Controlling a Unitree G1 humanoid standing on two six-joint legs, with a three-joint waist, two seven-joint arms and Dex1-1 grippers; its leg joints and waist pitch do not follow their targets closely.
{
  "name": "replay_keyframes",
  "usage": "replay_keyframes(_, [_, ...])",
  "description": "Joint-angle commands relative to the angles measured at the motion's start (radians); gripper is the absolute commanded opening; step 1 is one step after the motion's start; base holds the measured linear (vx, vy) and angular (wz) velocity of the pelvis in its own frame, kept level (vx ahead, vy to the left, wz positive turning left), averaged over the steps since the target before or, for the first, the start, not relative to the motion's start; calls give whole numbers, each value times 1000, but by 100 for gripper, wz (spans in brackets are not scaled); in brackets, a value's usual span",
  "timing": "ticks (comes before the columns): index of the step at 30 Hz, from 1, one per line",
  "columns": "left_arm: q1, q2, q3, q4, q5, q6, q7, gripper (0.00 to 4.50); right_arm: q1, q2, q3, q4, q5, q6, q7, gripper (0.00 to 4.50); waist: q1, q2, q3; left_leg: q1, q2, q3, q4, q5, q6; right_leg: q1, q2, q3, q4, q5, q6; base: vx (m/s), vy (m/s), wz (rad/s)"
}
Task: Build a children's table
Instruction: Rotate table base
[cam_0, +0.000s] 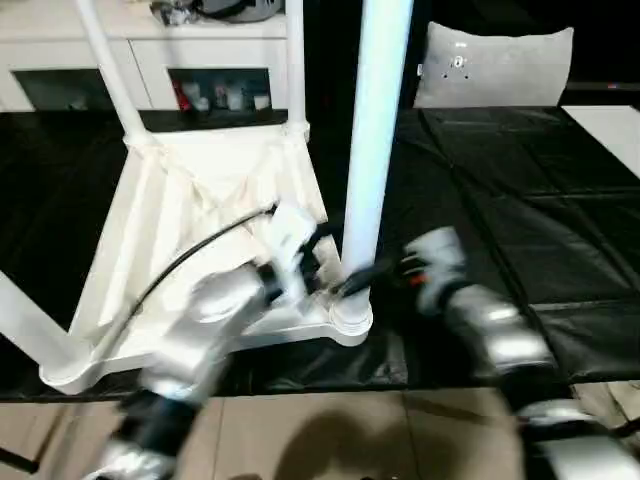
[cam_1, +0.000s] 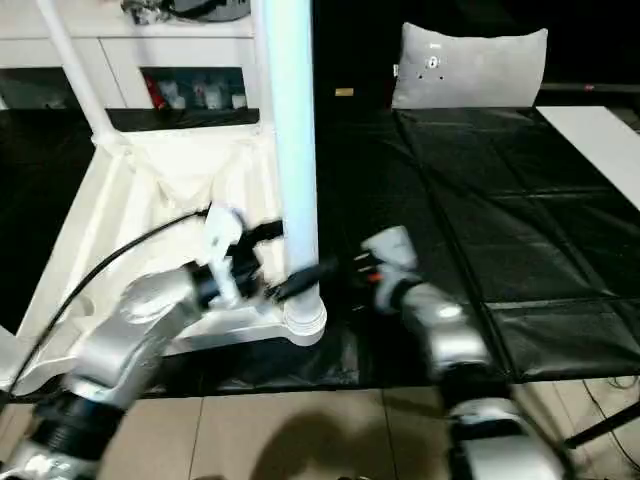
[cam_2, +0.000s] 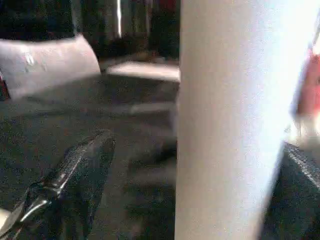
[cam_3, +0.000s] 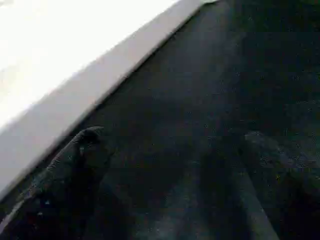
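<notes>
Reaching both arms to the upturned children's table (cam_0: 190, 230) on black matting (cam_0: 500, 200) | my left claw (cam_0: 318, 262) spread around the near corner leg (cam_0: 372, 130) | my right claw (cam_0: 372, 278) spread, holding nothing.

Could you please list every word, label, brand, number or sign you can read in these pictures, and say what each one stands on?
None can be read.
Grey cushion: a small white mark with a dark dot, too blurred to read.
Items behind the white cabinet's glass door: any labels are too small to read.
</notes>
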Motion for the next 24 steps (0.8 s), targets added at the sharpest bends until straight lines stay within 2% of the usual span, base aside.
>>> replay_keyframes(1, [14,59,-12,-13,-18,44,-97,446,36,-34,2,-84,18,22,75,450,8,3,-64,-13,57,-26,-61,-88,89,65,-110,83,-92,-388,27,0,0,0])
replay_keyframes(2, [21,86,-16,-20,-27,62,-134,446,50,-53,4,-113,26,21,109,450,9,2,-63,-13,58,-27,-62,-91,90,65,-109,82,-91,-396,33,0,0,0])
replay_keyframes(3, [25,106,-19,-22,-28,71,-159,420,60,-66,5,-133,31,18,132,450,9,2,-63,-14,59,-27,-63,-93,98,63,-106,81,-91,-404,49,0,0,0])
replay_keyframes(6, [27,155,-36,6,13,66,-189,412,86,-103,11,-183,35,11,178,450,9,7,-63,-12,56,-26,-61,-98,99,59,-103,77,-96,-422,54,0,0,0])
replay_keyframes(7, [27,157,-37,9,17,64,-189,407,87,-106,11,-186,35,11,180,450,9,5,-62,-10,53,-25,-60,-104,97,57,-100,75,-101,-439,60,0,0,0])
replay_keyframes(8, [18,187,-54,56,61,24,-214,407,102,-130,6,-223,47,15,202,450,8,0,-62,-8,53,-24,-61,-105,94,56,-100,75,-102,-445,61,0,0,0])
replay_keyframes(9, [13,197,-60,73,72,13,-226,377,110,-139,1,-244,62,23,221,450,11,0,-61,-9,48,-24,-61,-107,99,57,-98,74,-106,-468,87,0,0,0])
replay_keyframes(11, [-4,218,-71,107,93,-4,-251,369,130,-166,3,-305,84,43,281,450,14,0,-61,-10,45,-24,-60,-105,103,58,-94,73,-109,-470,113,0,0,0])
replay_keyframes(13, [-14,229,-78,122,99,-2,-270,361,138,-181,9,-328,88,50,310,450,17,0,-64,-11,50,-26,-61,-98,100,57,-96,71,-104,-451,115,0,0,0])
replay_keyframes(16, [-28,256,-101,153,125,4,-306,324,153,-214,26,-373,101,60,379,450,20,5,-66,-12,52,-28,-61,-93,103,58,-99,71,-103,-430,105,0,0,0])
replay_keyframes(18, [-31,264,-109,166,135,4,-316,321,158,-225,29,-394,112,71,406,450,20,6,-67,-12,54,-28,-62,-92,103,58,-100,71,-102,-421,95,0,0,0])
replay_keyframes(21, [-40,269,-116,206,153,-18,-342,287,177,-248,39,-465,147,114,459,450,21,4,-68,-16,53,-28,-60,-75,111,61,-98,71,-100,-395,90,0,0,0])
replay_keyframes(22, [-41,267,-116,215,157,-21,-344,280,183,-253,45,-486,154,126,474,450,21,1,-69,-17,54,-28,-61,-71,112,62,-99,71,-99,-389,92,0,0,0])
replay_keyframes(24, [-43,266,-116,221,159,-22,-344,277,186,-256,49,-500,157,134,485,450,22,3,-69,-17,56,-29,-61,-71,111,60,-101,71,-99,-390,88,0,0,0])
